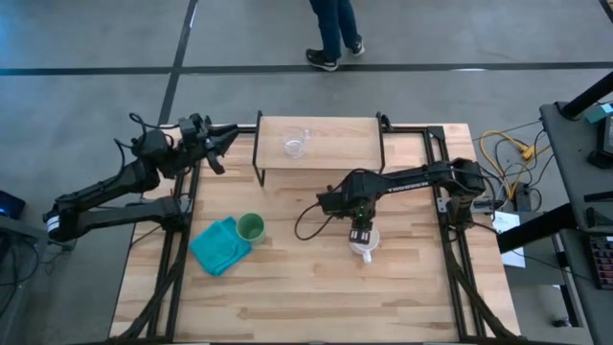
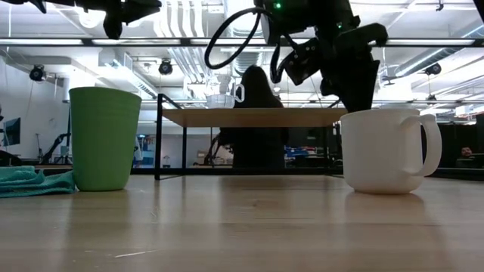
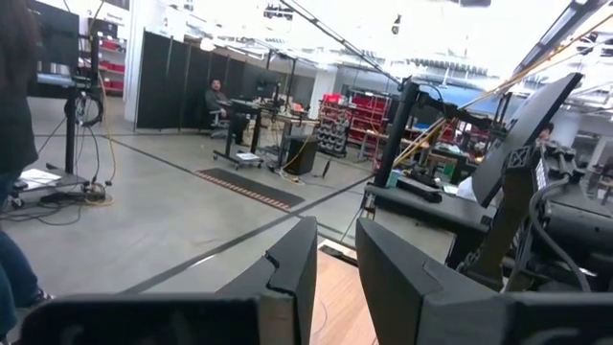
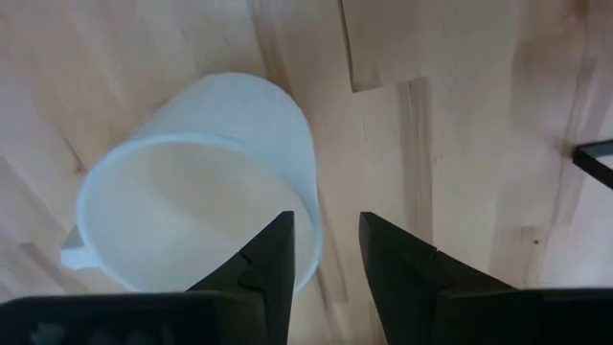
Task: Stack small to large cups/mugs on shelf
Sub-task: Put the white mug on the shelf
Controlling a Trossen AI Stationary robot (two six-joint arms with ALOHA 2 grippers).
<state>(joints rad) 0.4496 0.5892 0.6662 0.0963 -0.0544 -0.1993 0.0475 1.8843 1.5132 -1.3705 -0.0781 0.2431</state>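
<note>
The right end effector (image 1: 361, 233) hangs just above the white mug (image 1: 363, 246), which stands upright on the wooden surface (image 1: 316, 297) in front of the shelf (image 1: 335, 144). From the right wrist view, its two dark fingers (image 4: 271, 251) are a narrow gap apart and point down at the edge of the mug (image 4: 196, 201); one finger sits over the rim, the other over bare wood beside the mug's wall. They grip nothing. In the low view the mug (image 2: 386, 150) rests flat on the surface with its handle out to one side, and the right arm comes down behind and above it.

The small clear glass cup (image 1: 295, 145) stands on top of the shelf, toward its left half. The green cup (image 1: 251, 227) stands upright on the surface, touching the edge of a teal cloth (image 1: 218, 245), well apart from the mug.

The left end effector (image 1: 222, 140) waits off the left rear corner of the surface, near the shelf's left end. Its fingers (image 3: 292, 273) are slightly apart and empty.

A person's legs (image 1: 335, 29) show on the floor beyond the surface.
</note>
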